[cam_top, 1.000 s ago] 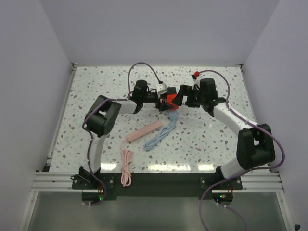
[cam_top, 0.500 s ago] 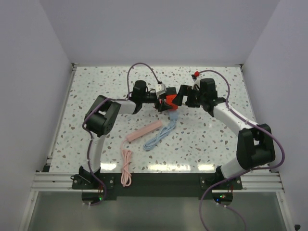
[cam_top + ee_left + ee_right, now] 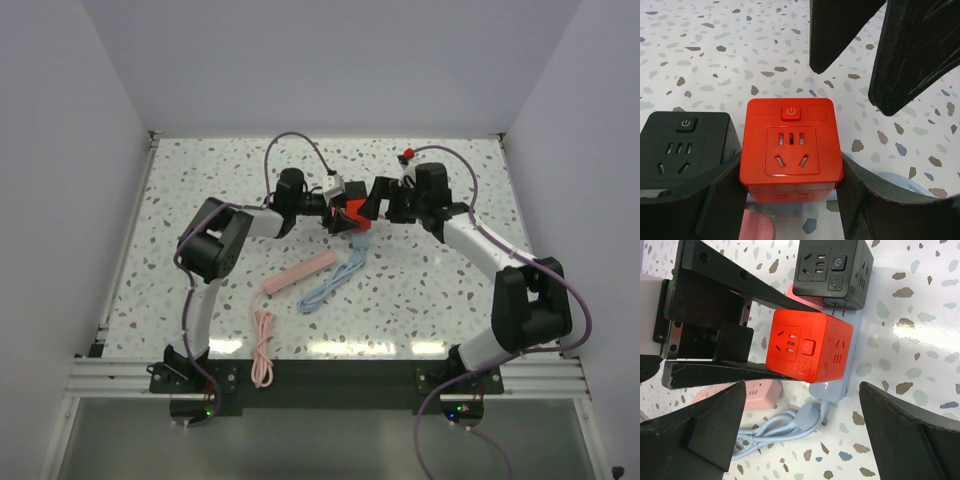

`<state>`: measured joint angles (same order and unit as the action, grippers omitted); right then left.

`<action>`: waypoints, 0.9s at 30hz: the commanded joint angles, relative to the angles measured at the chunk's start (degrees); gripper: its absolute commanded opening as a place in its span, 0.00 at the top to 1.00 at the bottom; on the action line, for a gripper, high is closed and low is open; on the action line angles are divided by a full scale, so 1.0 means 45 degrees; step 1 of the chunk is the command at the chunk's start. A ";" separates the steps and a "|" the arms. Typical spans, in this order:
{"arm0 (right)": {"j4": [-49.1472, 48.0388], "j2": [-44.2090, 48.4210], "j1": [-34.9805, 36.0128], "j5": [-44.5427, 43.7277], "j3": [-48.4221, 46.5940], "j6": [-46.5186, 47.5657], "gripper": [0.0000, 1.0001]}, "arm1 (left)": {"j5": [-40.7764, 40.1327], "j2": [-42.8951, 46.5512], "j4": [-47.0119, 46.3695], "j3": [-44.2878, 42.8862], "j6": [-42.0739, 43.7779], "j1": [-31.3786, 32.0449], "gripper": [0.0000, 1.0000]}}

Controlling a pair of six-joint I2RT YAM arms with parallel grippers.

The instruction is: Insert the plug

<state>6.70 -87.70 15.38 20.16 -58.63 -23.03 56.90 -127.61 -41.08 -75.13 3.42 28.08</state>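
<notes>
Red cube adapter (image 3: 791,145) is what we take as the plug here. It sits mid-desk (image 3: 430,290) on top of the pale blue strip (image 3: 830,390), socket face up, with a black cube (image 3: 685,145) just beside it. Left fingers (image 3: 715,200) are partly spread and clamped on two opposite sides of the red cube, so it's held. Right fingers (image 3: 900,425) are at full spread with nothing in them, hanging just off the cube's right side, one tip either side of it in the wrist view. We can't see the prongs or how deep they sit in the strip, so seating is unconfirmed. For this step we'd keep the cube square to the strip face, push straight down with no twist, and not let it lean into the black cube. The strip is loose on the desk and may slide or tip under load, so we'd use the right fingers to pin it near the blue cable (image 3: 785,427) end. The pink strip (image 3: 300,272) lies apart, nearer us, out of the way.
</notes>
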 commanded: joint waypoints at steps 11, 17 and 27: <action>-0.0043 0.0095 0.0118 0.0050 -0.0193 0.0254 0.01 | -0.0009 -0.0216 -0.1027 -0.0491 -0.0564 -0.0204 1.00; -0.0024 0.0075 0.0118 0.0090 -0.0213 0.0312 0.01 | 0.0089 -0.0333 -0.1690 -0.0530 -0.1228 -0.0223 1.00; -0.0005 -0.0120 0.0118 0.0207 -0.0271 0.0371 0.02 | 0.0402 -0.0509 -0.3938 -0.0081 -0.2772 -0.0594 1.00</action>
<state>6.70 -87.85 15.73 20.45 -58.63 -22.70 58.50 -129.99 -51.77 -75.53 -7.11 26.35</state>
